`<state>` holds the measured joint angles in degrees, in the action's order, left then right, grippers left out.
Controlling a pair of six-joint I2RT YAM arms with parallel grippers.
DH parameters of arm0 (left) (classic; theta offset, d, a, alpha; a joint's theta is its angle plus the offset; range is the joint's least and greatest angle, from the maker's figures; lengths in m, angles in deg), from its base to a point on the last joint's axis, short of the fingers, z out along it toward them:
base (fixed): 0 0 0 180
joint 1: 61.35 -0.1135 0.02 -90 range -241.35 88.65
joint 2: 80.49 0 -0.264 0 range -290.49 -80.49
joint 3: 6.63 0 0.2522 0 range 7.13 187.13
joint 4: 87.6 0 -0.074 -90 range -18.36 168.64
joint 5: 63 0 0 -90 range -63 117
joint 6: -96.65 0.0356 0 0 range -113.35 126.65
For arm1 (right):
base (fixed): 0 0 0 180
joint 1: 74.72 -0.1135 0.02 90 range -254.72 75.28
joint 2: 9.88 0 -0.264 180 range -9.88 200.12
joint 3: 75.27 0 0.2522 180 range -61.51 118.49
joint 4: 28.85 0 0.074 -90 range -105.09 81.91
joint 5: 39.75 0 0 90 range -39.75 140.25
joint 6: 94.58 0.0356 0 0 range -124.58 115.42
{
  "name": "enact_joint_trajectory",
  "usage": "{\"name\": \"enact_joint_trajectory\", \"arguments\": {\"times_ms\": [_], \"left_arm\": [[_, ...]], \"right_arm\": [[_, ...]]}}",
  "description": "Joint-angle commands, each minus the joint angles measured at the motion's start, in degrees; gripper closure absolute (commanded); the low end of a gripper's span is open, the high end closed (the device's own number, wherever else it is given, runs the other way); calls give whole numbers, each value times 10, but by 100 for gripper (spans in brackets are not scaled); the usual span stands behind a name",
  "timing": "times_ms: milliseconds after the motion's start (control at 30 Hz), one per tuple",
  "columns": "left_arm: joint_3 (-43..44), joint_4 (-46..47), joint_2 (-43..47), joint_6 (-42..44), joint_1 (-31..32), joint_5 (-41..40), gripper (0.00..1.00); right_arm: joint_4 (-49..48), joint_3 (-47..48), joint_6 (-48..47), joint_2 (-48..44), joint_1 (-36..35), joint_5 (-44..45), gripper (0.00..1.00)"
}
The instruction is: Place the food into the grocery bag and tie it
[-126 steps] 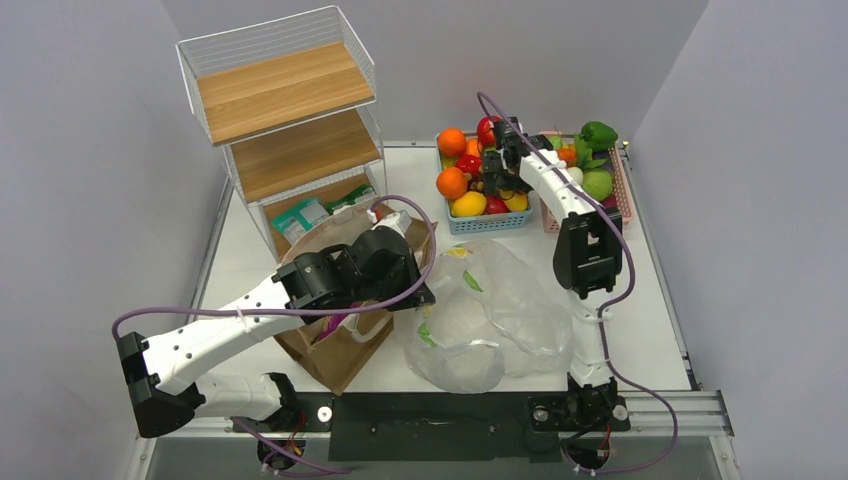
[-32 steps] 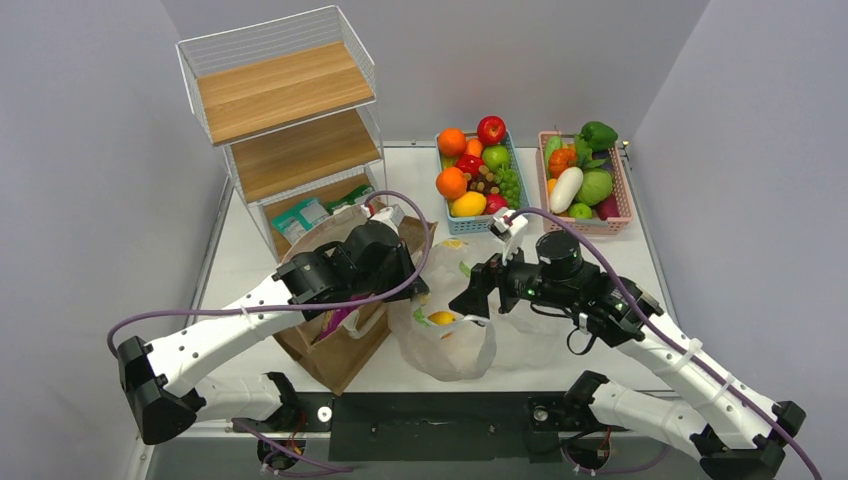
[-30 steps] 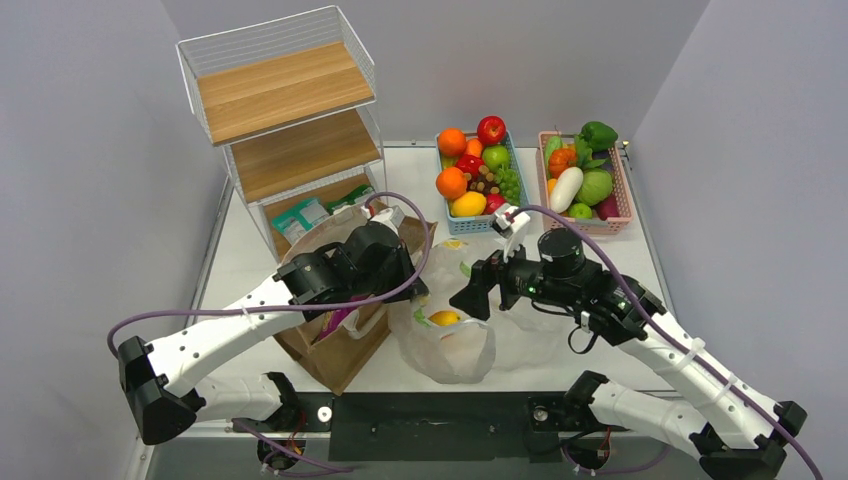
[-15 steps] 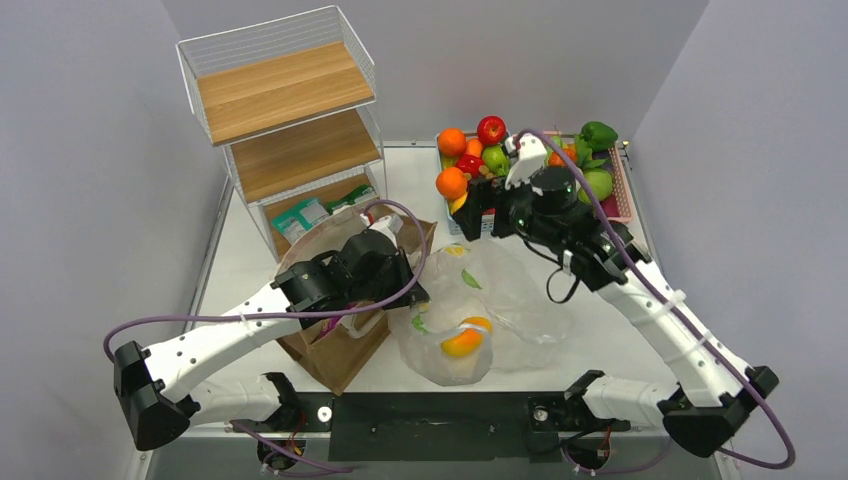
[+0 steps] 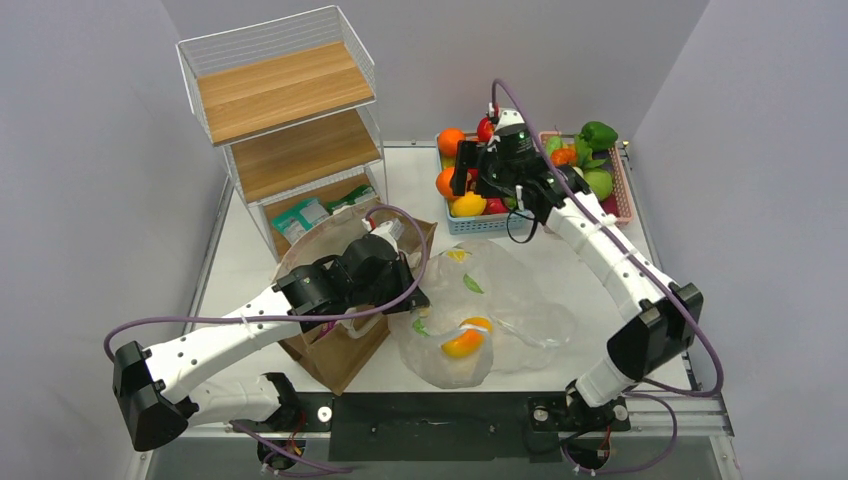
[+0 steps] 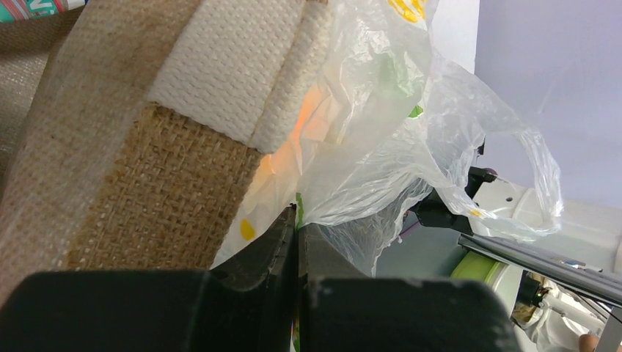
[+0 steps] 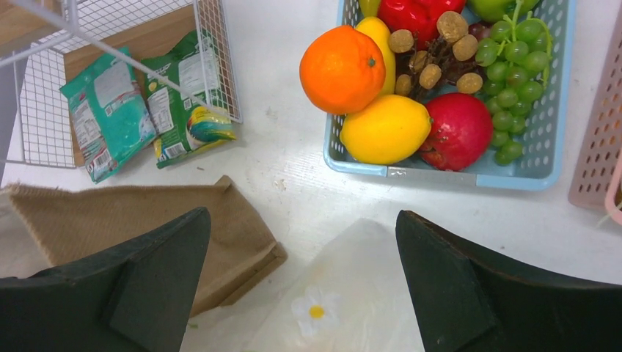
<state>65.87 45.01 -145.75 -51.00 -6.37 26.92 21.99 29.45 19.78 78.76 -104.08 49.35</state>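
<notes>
Left gripper [image 6: 296, 227] pinches the translucent lemon-printed plastic grocery bag [image 6: 381, 147]; right gripper [image 7: 302, 220] gapes wide, round orange toy fruit [image 7: 342, 70] just ahead.

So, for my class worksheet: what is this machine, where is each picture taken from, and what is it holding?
It is a robot: a left arm and a right arm bolted at a table's near edge. One picture looks down from above; the other two come from a camera on each wrist. The left end effector is shut, pinching the edge of the grocery bag, thin plastic with an orange fruit inside. The right end effector is open and empty, near the blue basket of toy fruit. Also: a burlap bag, a wire shelf with snack packets, a pink basket.
</notes>
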Motion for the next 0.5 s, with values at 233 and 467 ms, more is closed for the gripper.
{"name": "enact_joint_trajectory", "arguments": {"times_ms": [233,467], "left_arm": [[1,9,9,-7,4,1,100],[18,2,-10,2,4,1,100]], "right_arm": [[-48,90,57,121,55,-70,6],[-87,122,98,191,79,-117,5]]}}
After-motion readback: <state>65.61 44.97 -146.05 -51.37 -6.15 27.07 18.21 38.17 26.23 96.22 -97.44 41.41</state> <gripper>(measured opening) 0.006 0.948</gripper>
